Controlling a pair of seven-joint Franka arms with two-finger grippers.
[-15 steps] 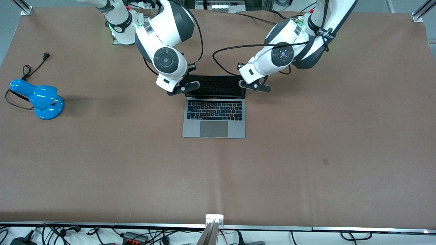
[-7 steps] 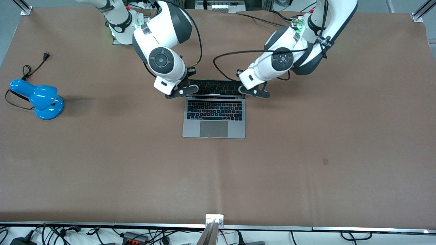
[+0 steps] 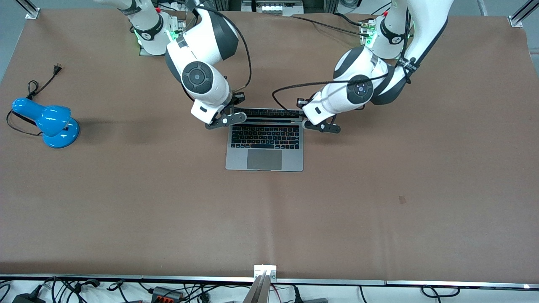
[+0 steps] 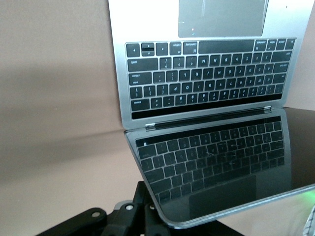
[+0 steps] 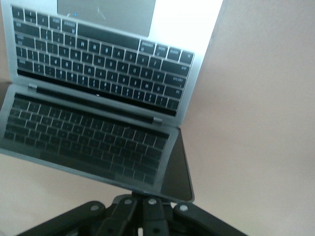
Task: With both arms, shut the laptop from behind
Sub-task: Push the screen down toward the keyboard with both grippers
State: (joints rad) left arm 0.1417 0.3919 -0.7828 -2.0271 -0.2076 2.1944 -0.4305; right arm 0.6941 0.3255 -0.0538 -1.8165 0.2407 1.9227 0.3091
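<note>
At the lid's top corner toward the right arm's end, the right gripper [image 3: 225,120] presses from the hinge side, fingers looking pressed together; the left gripper [image 3: 322,125] meets the other corner likewise, its fingers closed too. Between them the laptop [image 3: 264,147] sits mid-table, base flat, lid [image 4: 221,167] tilted slightly back from upright with the keyboard [image 4: 206,81] mirrored in the screen. To do this well, I judge both should push down evenly and slowly so the lid does not twist or the base skid; ease off near contact. Well apart stands the lamp [image 3: 48,122].
</note>
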